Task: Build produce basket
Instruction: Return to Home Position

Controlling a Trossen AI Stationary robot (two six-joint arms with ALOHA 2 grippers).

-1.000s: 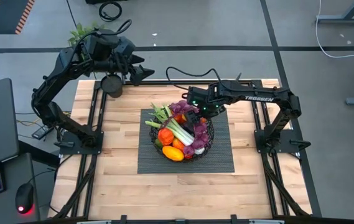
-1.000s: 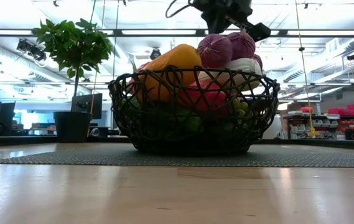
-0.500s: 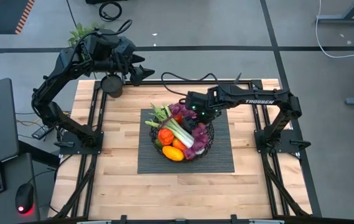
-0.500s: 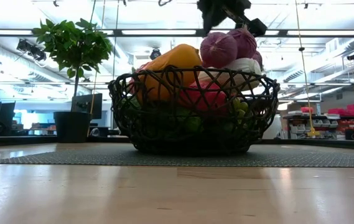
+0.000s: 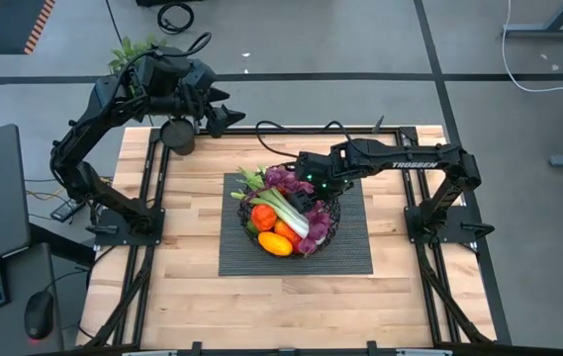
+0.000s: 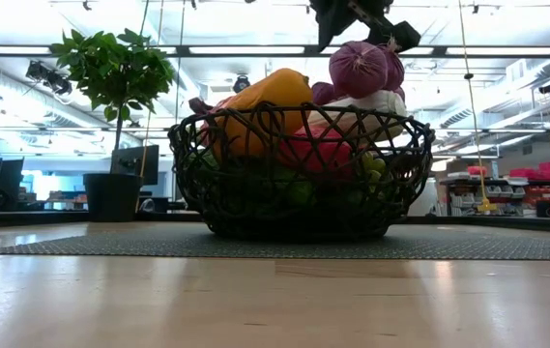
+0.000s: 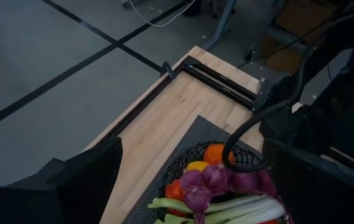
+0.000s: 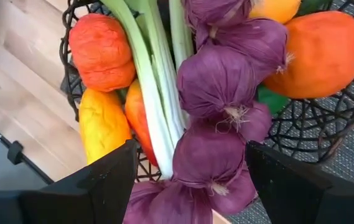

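The black wire basket (image 5: 332, 220) stands on a grey mat, heaped with produce: a leek (image 8: 149, 81), orange tomatoes (image 8: 316, 46), a yellow lemon (image 8: 102, 127) and a yellow pepper (image 6: 265, 101). A string of purple onions (image 8: 220, 81) lies on top of the heap. My right gripper (image 8: 190, 149) hangs over the basket's far right part (image 5: 306, 188), part open around that string. My left gripper (image 5: 224, 111) is open and empty, held high at the table's far left by the potted plant. It looks across at the basket (image 7: 183, 163). My right gripper has the onion string between its two fingers at the onions nearest the wrist (image 8: 211, 165). The fingers come from above, slanting down from the table's right. One onion shows just below the gripper (image 6: 357, 68). The string's other onions (image 8: 226, 34) rest on the heap.
A potted plant (image 5: 177, 135) stands at the far left corner, beside my left gripper. The grey mat (image 5: 350, 252) lies under the basket, with bare wooden table (image 5: 192, 287) around it. Black frame rails run along the left and right sides.
My right gripper has shifted a little toward the table's near edge over the basket. The onions under it have risen slightly above the heap and swung sideways, as the low view shows. The rest of the produce has stayed where it was.
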